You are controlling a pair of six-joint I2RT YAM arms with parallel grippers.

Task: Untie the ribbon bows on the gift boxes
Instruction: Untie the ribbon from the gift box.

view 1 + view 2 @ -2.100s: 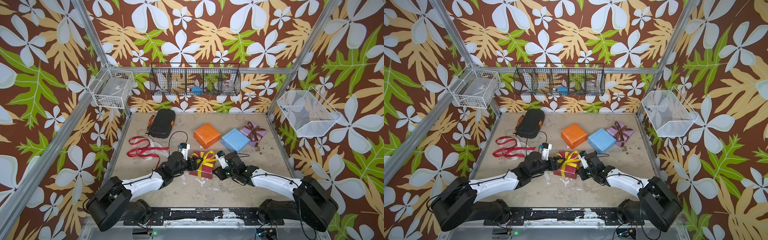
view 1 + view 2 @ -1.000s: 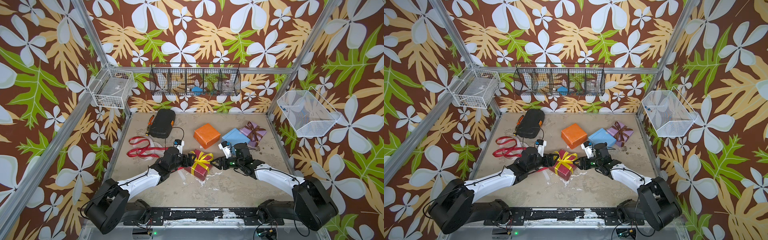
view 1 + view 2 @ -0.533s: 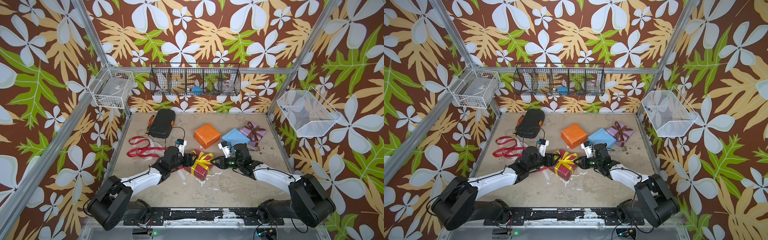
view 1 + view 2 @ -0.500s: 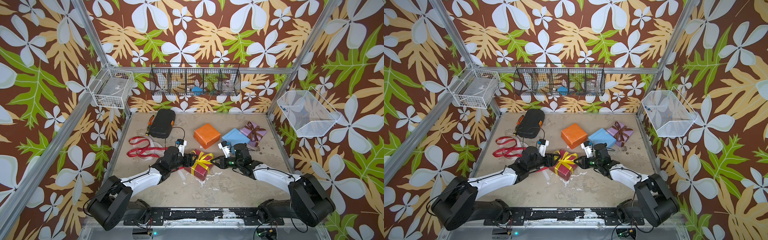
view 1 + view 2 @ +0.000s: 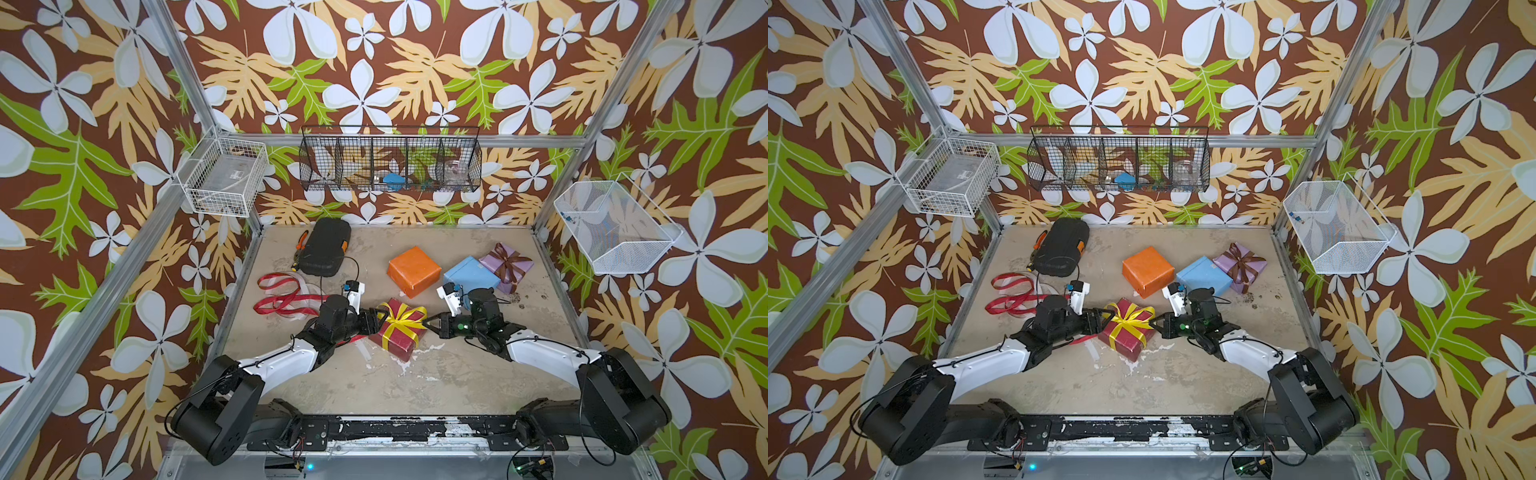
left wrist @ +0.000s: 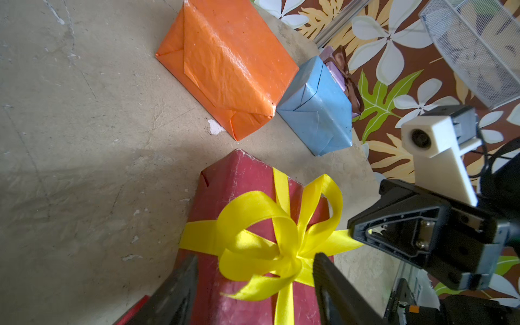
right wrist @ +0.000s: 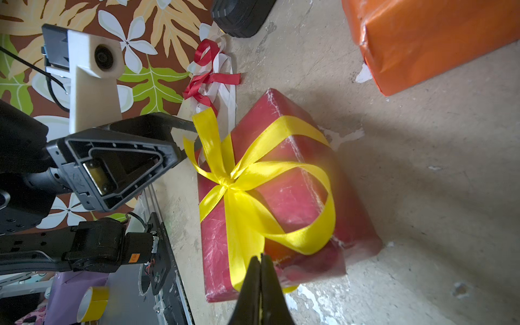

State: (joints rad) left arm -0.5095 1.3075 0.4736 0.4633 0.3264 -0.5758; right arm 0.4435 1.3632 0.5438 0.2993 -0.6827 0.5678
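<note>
The yellow ribbon bow (image 7: 247,180) sits on the dark red gift box (image 5: 397,332) at table centre: light, slippery satin. Your right gripper (image 7: 260,270), at its 3 o'clock, pinches one tail; your left gripper (image 6: 253,284), at 9 o'clock, half-open, is short of the knot. Take the other tail, not a loop.

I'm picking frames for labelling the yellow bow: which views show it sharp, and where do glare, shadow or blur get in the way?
Both wrist views show the yellow bow sharp and bright. In the left wrist view, glare streaks the orange box and the left gripper fingers look soft. In the right wrist view, the dark red box casts a broad shadow. In both top views the bow is small.
</note>
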